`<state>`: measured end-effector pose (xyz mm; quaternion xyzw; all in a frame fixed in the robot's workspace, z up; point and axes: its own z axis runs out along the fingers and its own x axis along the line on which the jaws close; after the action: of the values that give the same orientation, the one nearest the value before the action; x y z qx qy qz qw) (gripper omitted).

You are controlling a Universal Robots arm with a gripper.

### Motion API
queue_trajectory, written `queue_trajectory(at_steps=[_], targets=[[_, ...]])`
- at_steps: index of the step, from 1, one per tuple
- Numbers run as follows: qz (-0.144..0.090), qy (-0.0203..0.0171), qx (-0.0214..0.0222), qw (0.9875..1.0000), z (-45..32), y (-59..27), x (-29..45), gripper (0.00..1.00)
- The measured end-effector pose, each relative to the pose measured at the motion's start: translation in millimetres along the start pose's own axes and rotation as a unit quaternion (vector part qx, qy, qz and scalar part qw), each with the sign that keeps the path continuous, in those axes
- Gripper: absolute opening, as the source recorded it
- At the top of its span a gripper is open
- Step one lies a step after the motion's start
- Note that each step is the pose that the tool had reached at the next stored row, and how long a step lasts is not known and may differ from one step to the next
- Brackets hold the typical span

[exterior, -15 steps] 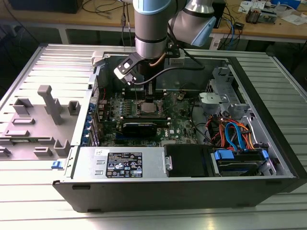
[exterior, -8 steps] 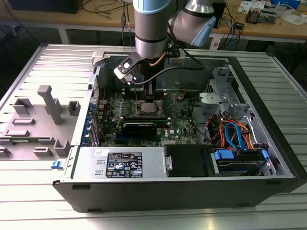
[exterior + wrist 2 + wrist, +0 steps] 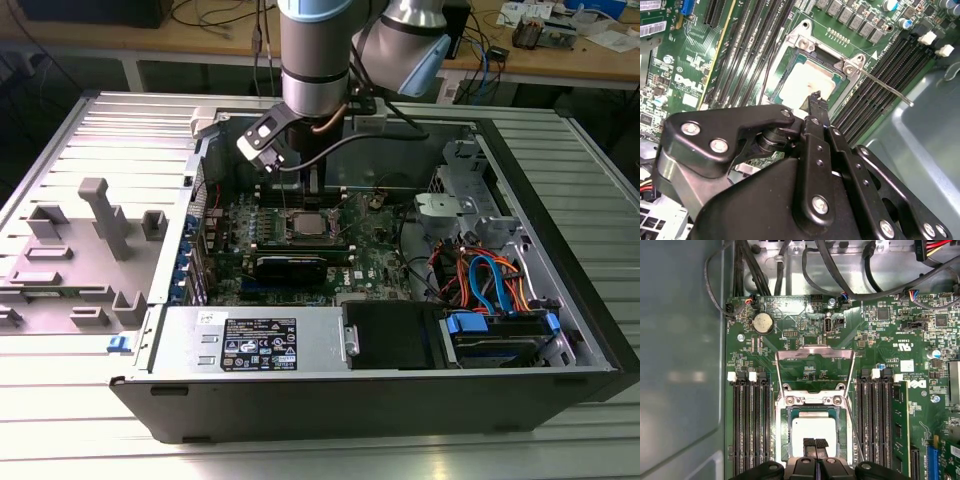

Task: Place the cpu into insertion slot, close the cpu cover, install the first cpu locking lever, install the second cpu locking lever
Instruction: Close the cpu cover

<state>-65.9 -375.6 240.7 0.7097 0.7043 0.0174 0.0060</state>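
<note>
bench (image 3: 560, 130): ribbed metal top that carries the open computer case (image 3: 400, 400), which lies on its side.

arm (image 3: 315, 60): reaches straight down into the case, over the middle of the motherboard (image 3: 880, 335).

hand (image 3: 815, 444): the fingertips are pressed together with nothing between them. In both wrist views they sit right at the near edge of the cpu; contact or a small gap cannot be told. The second wrist view shows the same closed tips (image 3: 815, 97).

cpu cover (image 3: 815, 353): swung open and laid back from its hinge, so the board shows through its window.

insertion slot (image 3: 782, 435): between the two banks of memory slots, with its silvery rim around the chip.

cpu (image 3: 812, 427): already lying inside the slot, silver top up, and it looks flat and square to the rim. It shows pale in the second wrist view (image 3: 807, 82).

locking lever (image 3: 885, 89): a thin rod standing free, angled out from the slot's corner and not latched.

step in hand: placement looks done and the cover is not yet shut, so this reads as the handover between the two.

doing it well: confirm the chip sits level on all four sides. Put any push on the cover's frame bar, never on the chip's top. Keep the closed tips clear of the loose lever rods, which could snag.
</note>
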Motion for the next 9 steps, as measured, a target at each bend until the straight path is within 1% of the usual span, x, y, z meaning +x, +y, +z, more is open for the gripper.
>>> queue_trajectory(at_steps=[7,9], targets=[[0.000,0.0000,0.0000,1.0000,-10.9,0.4,0.2,0.11],[0.000,0.0000,0.0000,1.0000,-12.6,0.4,0.2,0.11]])
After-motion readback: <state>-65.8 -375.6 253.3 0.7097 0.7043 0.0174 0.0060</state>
